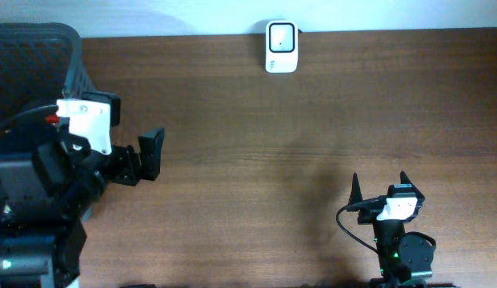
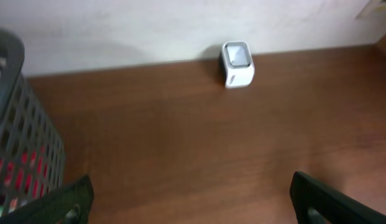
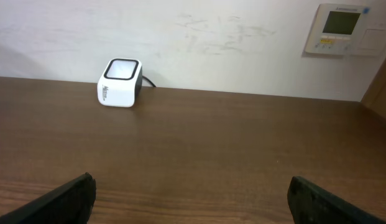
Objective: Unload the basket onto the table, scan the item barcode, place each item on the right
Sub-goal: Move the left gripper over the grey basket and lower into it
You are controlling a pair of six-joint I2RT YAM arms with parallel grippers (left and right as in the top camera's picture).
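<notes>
- The white barcode scanner (image 1: pixel 281 46) is seen at the middle of the far edge of the brown wooden bench (image 1: pixel 272 160), close against the wall, with its window turned upward.
- A dark mesh basket (image 1: pixel 72 64) is placed at the far left corner of the bench.
- A red item (image 2: pixel 18 171) is glimpsed through the basket's mesh in the left wrist view; what it is cannot be told, and no barcode can be made out.
- The left claw (image 1: pixel 156 154) is held near the left edge, just beside the basket, with its fingers spread wide apart and nothing between them.
- The right claw (image 1: pixel 379 180) is held by the near edge toward the right corner, its fingers likewise spread wide and nothing gripped.
- Both claws are kept well apart from the scanner.
- A wall panel (image 3: pixel 342 29) with a small display is seen on the wall in the right wrist view.
</notes>
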